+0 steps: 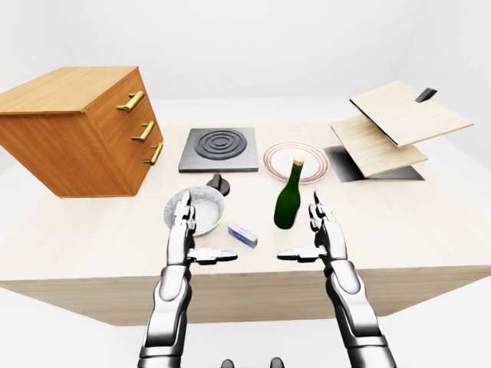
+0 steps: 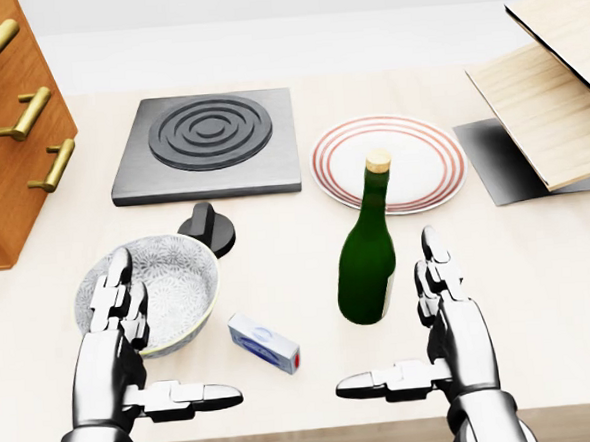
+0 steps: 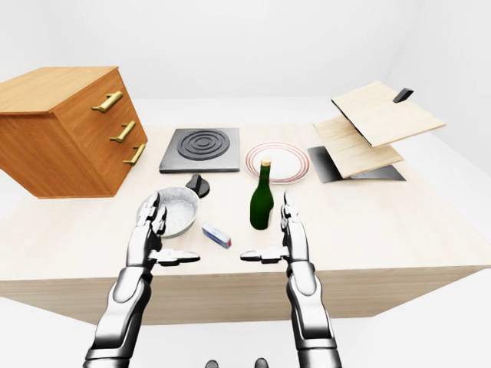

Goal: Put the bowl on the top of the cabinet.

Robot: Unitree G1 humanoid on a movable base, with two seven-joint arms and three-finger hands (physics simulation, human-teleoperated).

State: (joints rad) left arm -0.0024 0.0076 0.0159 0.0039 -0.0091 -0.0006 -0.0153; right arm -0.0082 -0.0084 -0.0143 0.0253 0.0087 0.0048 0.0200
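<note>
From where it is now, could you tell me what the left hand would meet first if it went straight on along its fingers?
Most likely the bowl: the left hand has its fingers raised just short of the near rim.

Both arms are glossy, chrome-like silver with darker grey seams where the segments meet. Each forearm is a rounded, slightly bulging shell that narrows toward the wrist, and in the two eye views the upper segments read as stacked, smooth metallic casings with soft white highlights. The left robot hand (image 2: 133, 356) and the right robot hand (image 2: 437, 328) are mirror copies: a blocky silver palm, several fingers built from short boxy links with dark gaps at the knuckles, and a thumb of the same links ending in a dark, tapered tip. No cables, screws or printed markings can be made out on them.
</note>
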